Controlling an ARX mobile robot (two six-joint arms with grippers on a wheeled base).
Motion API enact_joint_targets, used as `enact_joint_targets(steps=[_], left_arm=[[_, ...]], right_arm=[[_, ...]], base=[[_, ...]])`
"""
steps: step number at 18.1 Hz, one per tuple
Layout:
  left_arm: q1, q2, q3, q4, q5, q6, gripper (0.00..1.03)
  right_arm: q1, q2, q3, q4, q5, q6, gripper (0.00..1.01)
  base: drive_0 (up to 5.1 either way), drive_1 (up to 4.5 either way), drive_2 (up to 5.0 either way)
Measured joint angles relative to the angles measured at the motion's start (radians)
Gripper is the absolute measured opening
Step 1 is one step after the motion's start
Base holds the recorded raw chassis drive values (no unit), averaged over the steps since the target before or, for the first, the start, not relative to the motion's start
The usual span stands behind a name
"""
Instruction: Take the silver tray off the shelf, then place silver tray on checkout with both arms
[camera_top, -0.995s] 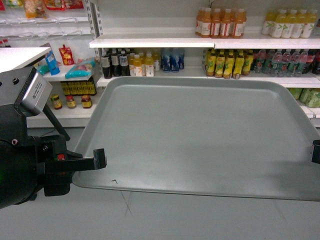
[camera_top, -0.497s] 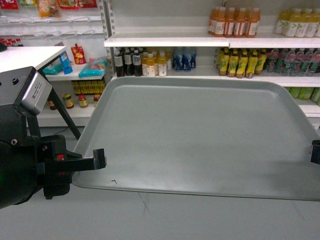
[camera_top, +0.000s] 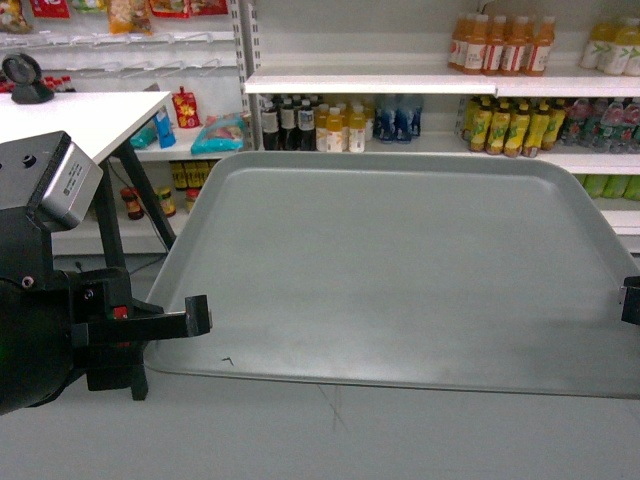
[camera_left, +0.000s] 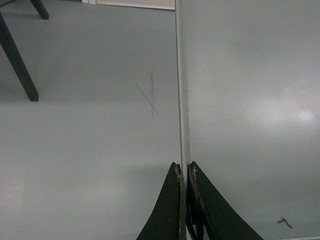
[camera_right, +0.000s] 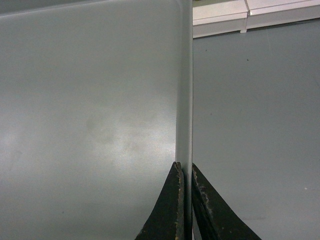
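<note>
Silver tray (camera_top: 400, 270), one only, fills the middle of the head view, held level in the air above the grey floor (camera_top: 300, 440) and clear of the shelving behind it; a small scratch mark (camera_top: 228, 361) sits near its lower left corner.

I have two grippers on it; my left gripper (camera_top: 200, 318) comes in from the lower left of the frame, its black finger laid horizontally over the tray's left rim, with the bulky arm and its silver camera block (camera_top: 68, 180) behind; my left wrist view shows the two black fingers (camera_left: 172, 210) pinched tight on the rim, one on each side; my right gripper (camera_top: 630, 300) shows only as a small dark piece at the right edge of the head view, but the right wrist view has its two fingers (camera_right: 172, 210) clamped on the opposite rim in the same way.

One white checkout (camera_top: 70, 115) counter on dark legs stands at the upper left, with one dark object (camera_top: 25, 78) on top; white shelf (camera_top: 360, 84) boards with rows of bottles (camera_top: 500, 45) run across the top of the frame; I cannot count the bottles exactly.
</note>
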Motion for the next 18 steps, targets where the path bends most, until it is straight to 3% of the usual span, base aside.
enact_joint_targets(steps=[18], left_arm=[[0.0, 0.0, 0.0, -0.002, 0.0, 0.0, 0.03]], right_arm=[[0.0, 0.0, 0.0, -0.002, 0.0, 0.0, 0.03]], base=[[-4.9, 2.4, 2.4]])
